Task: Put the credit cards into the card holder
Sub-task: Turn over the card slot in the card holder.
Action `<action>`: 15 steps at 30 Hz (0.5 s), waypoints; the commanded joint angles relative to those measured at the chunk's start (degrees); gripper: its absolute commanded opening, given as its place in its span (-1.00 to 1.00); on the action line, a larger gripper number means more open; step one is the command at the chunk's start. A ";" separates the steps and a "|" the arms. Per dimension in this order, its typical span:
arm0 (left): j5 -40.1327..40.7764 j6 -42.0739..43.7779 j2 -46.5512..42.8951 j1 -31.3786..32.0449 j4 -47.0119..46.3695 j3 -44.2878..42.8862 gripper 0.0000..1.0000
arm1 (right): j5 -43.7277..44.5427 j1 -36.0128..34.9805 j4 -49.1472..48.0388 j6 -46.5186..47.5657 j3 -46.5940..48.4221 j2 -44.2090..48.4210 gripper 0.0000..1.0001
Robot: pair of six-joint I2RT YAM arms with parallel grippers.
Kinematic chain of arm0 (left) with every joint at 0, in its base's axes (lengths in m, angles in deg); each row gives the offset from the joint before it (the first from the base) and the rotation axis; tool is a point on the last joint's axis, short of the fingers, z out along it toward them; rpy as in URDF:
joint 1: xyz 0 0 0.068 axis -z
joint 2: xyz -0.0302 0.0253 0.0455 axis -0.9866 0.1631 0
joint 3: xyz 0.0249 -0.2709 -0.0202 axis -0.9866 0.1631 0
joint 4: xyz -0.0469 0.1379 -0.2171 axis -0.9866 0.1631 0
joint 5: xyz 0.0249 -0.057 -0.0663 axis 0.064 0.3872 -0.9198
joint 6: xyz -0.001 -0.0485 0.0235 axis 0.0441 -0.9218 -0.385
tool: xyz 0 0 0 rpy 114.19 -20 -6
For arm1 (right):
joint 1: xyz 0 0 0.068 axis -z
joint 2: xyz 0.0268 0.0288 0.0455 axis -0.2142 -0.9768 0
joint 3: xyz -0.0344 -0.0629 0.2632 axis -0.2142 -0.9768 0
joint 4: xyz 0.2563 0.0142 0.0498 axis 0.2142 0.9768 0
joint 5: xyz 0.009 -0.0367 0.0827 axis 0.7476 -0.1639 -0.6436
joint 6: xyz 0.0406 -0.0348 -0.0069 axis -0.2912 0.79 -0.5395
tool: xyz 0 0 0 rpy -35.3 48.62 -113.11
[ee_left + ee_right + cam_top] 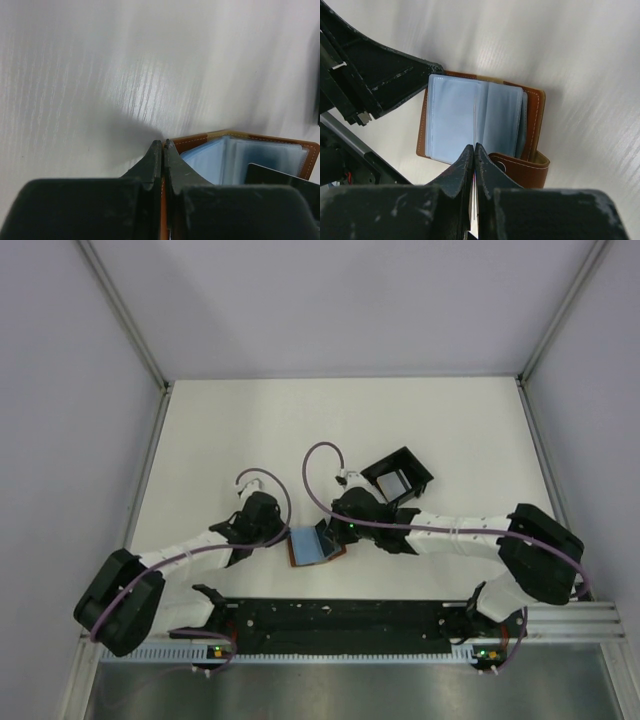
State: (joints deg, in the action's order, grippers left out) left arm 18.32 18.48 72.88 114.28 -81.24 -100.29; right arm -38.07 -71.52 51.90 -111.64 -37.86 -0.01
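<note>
The brown leather card holder (pixel 312 545) lies open on the white table and shows its pale blue clear sleeves (pixel 455 120) and its closing tab (pixel 520 170). My left gripper (pixel 163 142) is shut on the holder's left cover edge (pixel 165 200), and it also shows in the top view (pixel 286 538). My right gripper (pixel 474 146) is shut on a thin dark card (pixel 474 220) held edge-on just above the sleeves' middle fold, and it also shows in the top view (pixel 336 533). A pale card (pixel 393 483) stands in the black slotted box.
The black open-frame box (pixel 415 472) sits just behind my right wrist. A black rail (pixel 340 615) runs along the near table edge. Aluminium posts (pixel 120 310) and side walls border the table. My left fingers (pixel 395 82) reach in at the holder's upper left in the right wrist view.
</note>
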 commanded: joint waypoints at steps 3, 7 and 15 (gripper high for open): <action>0.42 1.33 2.35 -0.10 -1.69 1.27 -1.00 | -6.93 2.20 -5.30 -1.27 -0.49 -3.65 -1.00; -0.02 1.41 2.44 -0.10 -1.95 1.98 -1.00 | -9.57 4.31 -9.61 -3.30 -3.30 -4.53 -1.00; -0.54 1.77 3.31 -0.10 -3.97 2.33 -1.00 | -11.85 7.39 -14.36 -4.62 -6.30 -6.90 -1.00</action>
State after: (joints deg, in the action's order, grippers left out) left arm 17.99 18.93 74.35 114.28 -85.76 -99.56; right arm -48.14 -65.34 42.70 -115.27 -43.37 -4.69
